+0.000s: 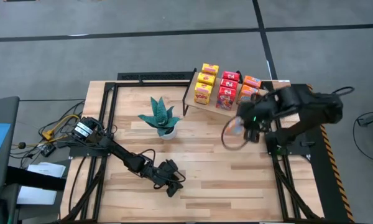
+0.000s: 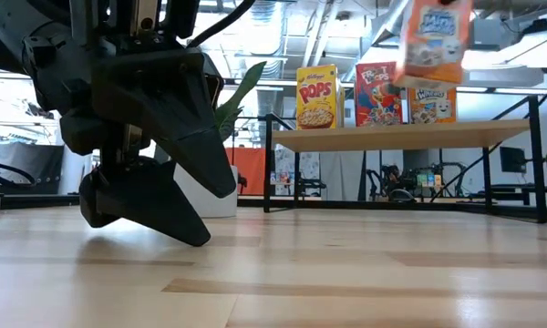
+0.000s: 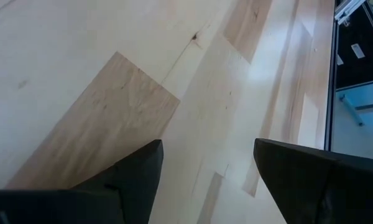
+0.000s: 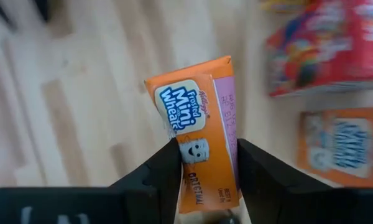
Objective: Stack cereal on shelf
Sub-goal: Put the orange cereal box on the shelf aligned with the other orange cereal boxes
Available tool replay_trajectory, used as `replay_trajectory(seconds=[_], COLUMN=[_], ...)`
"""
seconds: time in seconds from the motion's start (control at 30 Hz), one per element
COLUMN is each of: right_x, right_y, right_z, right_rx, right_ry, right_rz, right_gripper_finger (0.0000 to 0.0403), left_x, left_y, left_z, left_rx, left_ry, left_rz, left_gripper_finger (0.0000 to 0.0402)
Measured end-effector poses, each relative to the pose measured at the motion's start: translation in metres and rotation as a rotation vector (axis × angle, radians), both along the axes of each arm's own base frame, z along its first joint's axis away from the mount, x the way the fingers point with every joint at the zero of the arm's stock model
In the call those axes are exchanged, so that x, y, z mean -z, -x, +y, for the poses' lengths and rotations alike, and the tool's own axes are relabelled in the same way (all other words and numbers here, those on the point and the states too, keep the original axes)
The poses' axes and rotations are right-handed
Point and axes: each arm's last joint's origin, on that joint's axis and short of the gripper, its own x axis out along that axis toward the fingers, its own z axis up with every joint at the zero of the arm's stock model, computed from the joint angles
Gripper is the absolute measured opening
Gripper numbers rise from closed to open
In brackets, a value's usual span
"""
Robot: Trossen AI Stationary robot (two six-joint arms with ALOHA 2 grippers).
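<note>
Shelf: light-wood board [image 1: 214, 106] on black legs, near the far edge of the tabletop [image 1: 205, 180], toward the far right corner.
Boxes on shelf: three columns across the board; yellow boxes [image 1: 205, 83] at the left end, red boxes [image 1: 227, 89] in the middle, orange boxes [image 1: 249, 87] at the right end; exact count in the orange column hard to tell from above.
Low view of shelf: yellow box front [image 2: 316, 96], red front [image 2: 378, 94] and orange front [image 2: 433, 105] upright side by side on the board [image 2: 406, 137].
Right pincer: [image 4: 206, 163] raised above the tabletop, just in front of the shelf's right end; fingers pinching an orange box.
Held box: orange box [image 4: 199, 134] gripped at its lower part, tilted, clear of both shelf and tabletop; in the low view hanging blurred [image 2: 433, 41] above the orange front on the shelf.
Left pincer: [image 1: 169, 177] low over the tabletop near the front edge, about mid-width; fingers [image 3: 133, 180] spread apart, nothing between them but bare wood.
Plant: teal spiky plant [image 1: 161, 117] in a white pot, standing mid-tabletop, left of the shelf and well apart from both pincers.
</note>
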Motion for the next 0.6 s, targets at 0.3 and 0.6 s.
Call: replay_trajectory(seconds=[0.3,0.6], right_x=[-0.012,-0.008], right_y=[0.026,0.029], right_z=[-0.045,-0.073], right_rx=[0.151,0.177], right_ry=[0.08,0.125], right_rz=[-0.052,0.005], right_gripper_finger=[0.0157,0.0162], left_x=[0.0,0.0], left_y=[0.0,0.0], left_z=[0.0,0.0], left_rx=[-0.014,-0.023], left_ry=[0.021,0.027], left_rz=[0.003,0.004], left_gripper_finger=[0.0249,0.0249])
